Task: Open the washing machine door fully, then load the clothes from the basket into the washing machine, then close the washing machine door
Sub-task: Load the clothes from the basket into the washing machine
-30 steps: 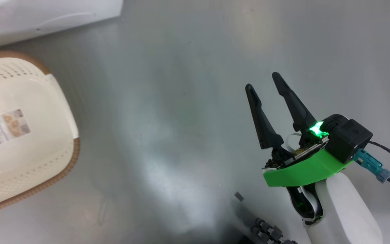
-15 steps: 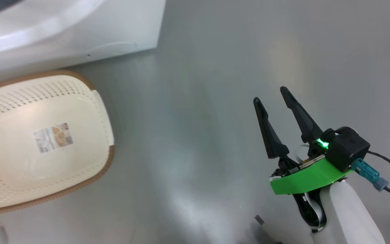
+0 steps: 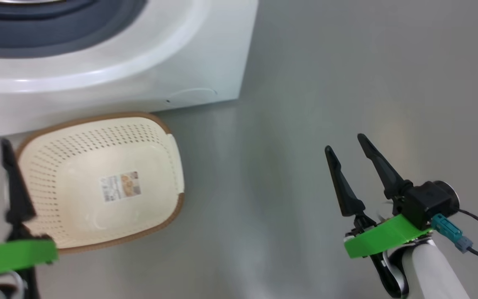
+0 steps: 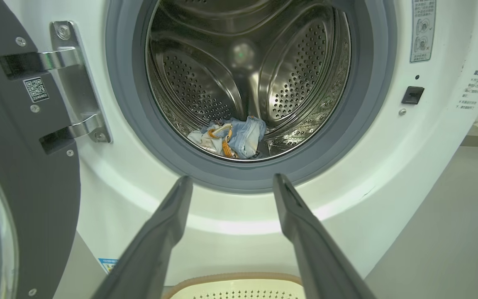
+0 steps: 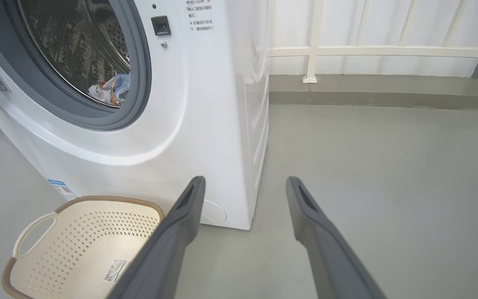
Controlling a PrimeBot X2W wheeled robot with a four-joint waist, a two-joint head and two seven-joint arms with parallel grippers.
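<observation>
The washing machine (image 5: 206, 104) stands with its door (image 4: 27, 174) swung wide on its hinge, dark grey inner face showing. The clothes (image 4: 239, 139), a light blue and cream bundle, lie at the bottom of the steel drum (image 4: 206, 83). The basket (image 3: 98, 135) sits on the floor (image 3: 326, 83) just in front of the machine, its label sticker (image 3: 120, 187) in plain sight. The left gripper (image 4: 231, 177) points at the drum mouth, jaws released, holding nothing. The right gripper (image 3: 345, 142) hovers over the floor, well apart from the basket, jaws likewise spread and free.
</observation>
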